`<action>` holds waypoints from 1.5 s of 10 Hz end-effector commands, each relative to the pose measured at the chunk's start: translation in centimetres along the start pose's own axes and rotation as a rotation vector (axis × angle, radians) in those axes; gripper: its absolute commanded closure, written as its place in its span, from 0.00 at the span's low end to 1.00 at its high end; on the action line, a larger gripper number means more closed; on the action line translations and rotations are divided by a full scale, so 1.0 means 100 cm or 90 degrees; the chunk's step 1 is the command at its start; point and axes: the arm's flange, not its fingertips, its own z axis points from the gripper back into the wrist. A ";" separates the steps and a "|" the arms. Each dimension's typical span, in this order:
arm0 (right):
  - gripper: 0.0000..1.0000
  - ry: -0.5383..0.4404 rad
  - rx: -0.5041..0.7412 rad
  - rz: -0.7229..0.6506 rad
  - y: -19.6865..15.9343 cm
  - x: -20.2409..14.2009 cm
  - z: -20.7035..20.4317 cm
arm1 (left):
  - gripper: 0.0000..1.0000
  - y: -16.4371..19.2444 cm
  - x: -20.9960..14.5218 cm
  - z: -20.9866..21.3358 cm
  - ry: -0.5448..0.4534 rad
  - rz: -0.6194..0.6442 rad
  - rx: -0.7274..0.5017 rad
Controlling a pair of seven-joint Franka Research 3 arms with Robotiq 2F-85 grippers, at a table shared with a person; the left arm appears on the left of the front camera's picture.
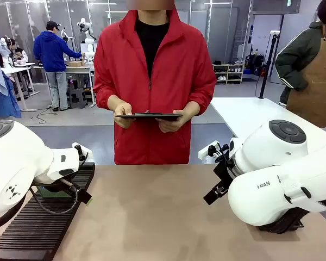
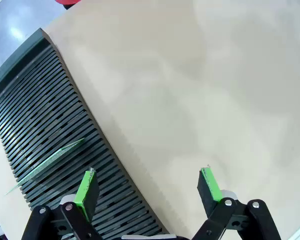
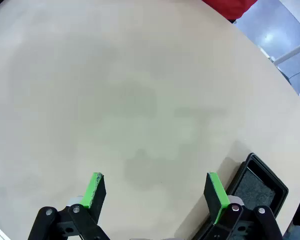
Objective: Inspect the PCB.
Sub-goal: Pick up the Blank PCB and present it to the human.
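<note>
At the bottom edge of the left wrist view, the left gripper (image 2: 148, 172) is seen with its jaws spread wide and nothing between them. One green pad hangs over the black slotted rack (image 2: 35, 110) and the other over the bare table (image 2: 200, 75). The PCB (image 2: 46, 166) is found at the lower left of that frame, just beyond the first pad, as a thin green sliver seen nearly edge-on and leaning across the slats (whether it is seated in a slot cannot be told). The board lies off the gripper's centre line, so a closure made from here would probably catch one corner. If caught by one corner, the board could be tipped over, wedged between slats or flexed, and on so thin an edge the grip could slip. The right gripper (image 3: 154, 176) is likewise held open and empty at the bottom of its own view, with the black tray (image 3: 267, 172) just beside one pad at the lower right, where it could be knocked by a careless sweep. At the upper centre of the front view a dark tablet (image 1: 149, 115) is held in both of the person's hands, so any handover might be fumbled.
</note>
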 end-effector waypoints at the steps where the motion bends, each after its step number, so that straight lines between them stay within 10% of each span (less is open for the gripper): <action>1: 0.00 0.000 0.000 0.000 0.000 0.000 0.000 | 0.00 0.000 0.000 0.000 0.000 0.000 0.000; 11: 0.00 0.007 0.007 0.003 -0.006 0.009 0.015 | 0.00 0.005 0.009 0.016 0.008 -0.007 0.011; 15: 0.00 0.024 0.097 -0.062 -0.037 0.028 0.072 | 0.00 0.039 0.029 0.087 0.023 0.028 -0.140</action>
